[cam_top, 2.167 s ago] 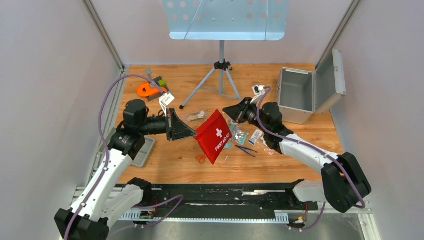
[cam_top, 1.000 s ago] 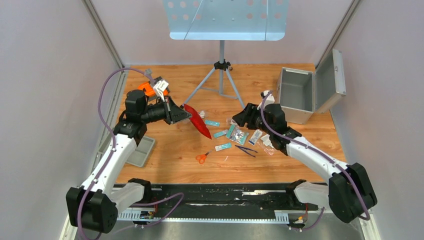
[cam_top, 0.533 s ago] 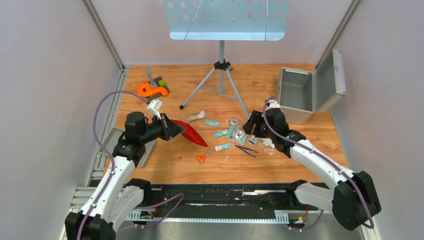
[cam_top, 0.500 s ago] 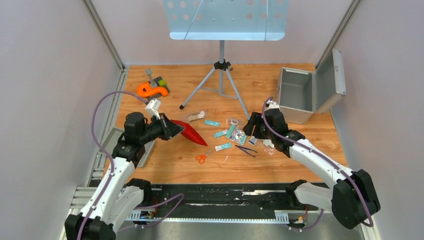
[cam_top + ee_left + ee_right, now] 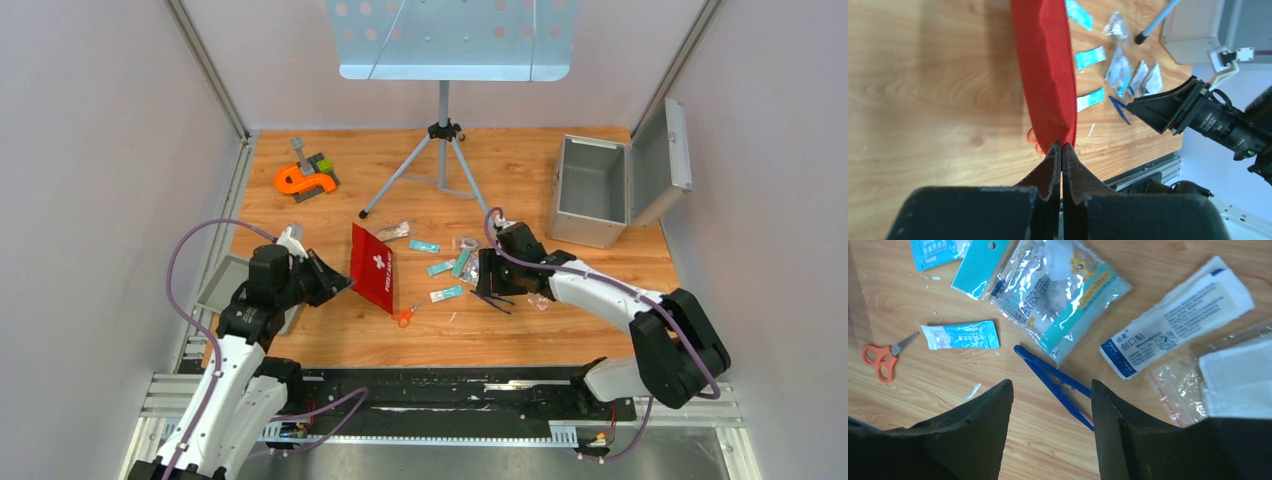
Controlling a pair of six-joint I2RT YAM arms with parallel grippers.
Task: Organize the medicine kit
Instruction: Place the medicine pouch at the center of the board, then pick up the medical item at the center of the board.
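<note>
The medicine kit [image 5: 590, 195], a silver-grey metal case, stands at the right back with its lid open. My left gripper [image 5: 340, 285] is shut on the near corner of a red first-aid pouch [image 5: 373, 268], which stands on edge on the wood. In the left wrist view the fingertips [image 5: 1061, 146] pinch the red pouch [image 5: 1045, 70] by its zip edge. My right gripper [image 5: 483, 283] is open, low over the scattered packets. In the right wrist view the gripper [image 5: 1051, 386] straddles blue plastic tweezers [image 5: 1058, 380] without touching them.
Orange scissors [image 5: 403, 317], teal sachets [image 5: 962, 335], a plaster pack [image 5: 1058, 290], a white packet [image 5: 1173, 315] and a zip bag [image 5: 1233, 380] lie mid-table. A tripod stand [image 5: 443, 130], an orange tool [image 5: 300, 180] and a grey tray [image 5: 225, 285] stand around.
The left arm drew back and down toward the near left, and the red pouch turned its face up. The right gripper moved toward the near edge and dropped over the tweezers.
</note>
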